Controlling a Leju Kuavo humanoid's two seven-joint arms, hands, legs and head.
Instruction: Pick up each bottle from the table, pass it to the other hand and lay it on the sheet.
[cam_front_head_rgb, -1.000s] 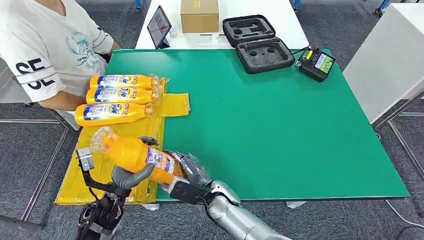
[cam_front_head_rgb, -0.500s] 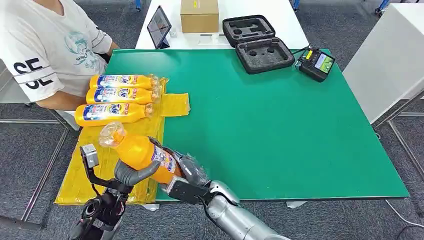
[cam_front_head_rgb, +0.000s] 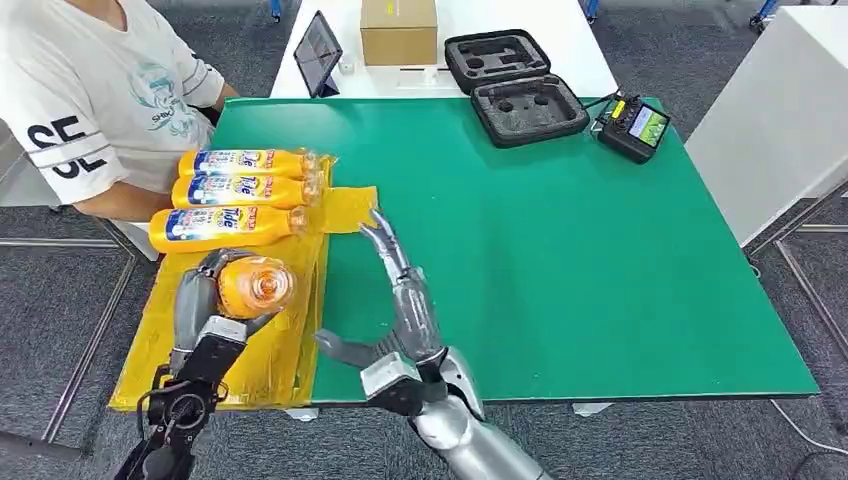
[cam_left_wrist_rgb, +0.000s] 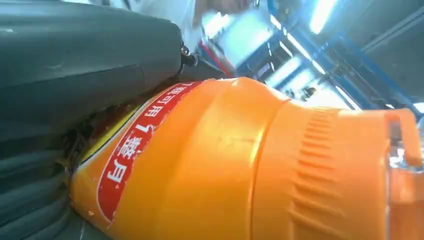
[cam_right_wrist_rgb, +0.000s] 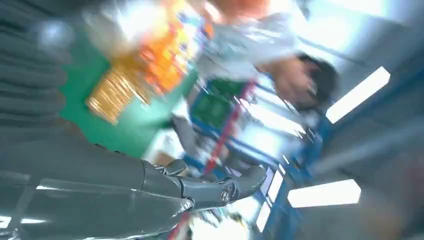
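Head view showed the handover finished: a second before, both hands had been on the orange bottle (cam_front_head_rgb: 255, 286) near the front edge of the tabletop (cam_front_head_rgb: 560, 250), the right hand cupping its base and the left hand closing around its body. Now the right hand (cam_front_head_rgb: 398, 310) had let go and stood apart from the bottle, raised over the green surface with its fingers (cam_front_head_rgb: 385, 240) straight and spread, holding nothing. The left hand (cam_front_head_rgb: 212, 300) alone gripped the bottle, fingers wrapped round its body, and had swung it so the capped end pointed up toward the camera. The left wrist view agreed, with the bottle's orange shoulder and red label pressed against the grey palm. The right wrist view was blurred, though the thumb and fingers looked extended with nothing between them.

The bottle was held above the yellow sheet (cam_front_head_rgb: 170, 370), in the bare stretch nearer the robot than the three bottles (cam_front_head_rgb: 235, 190) already lying side by side at the sheet's far end, beside a seated person (cam_front_head_rgb: 90, 100). In my judgement the pass was done and only the laying down was left: the left hand would need to tip the bottle flat and lower it next to the nearest of the three.
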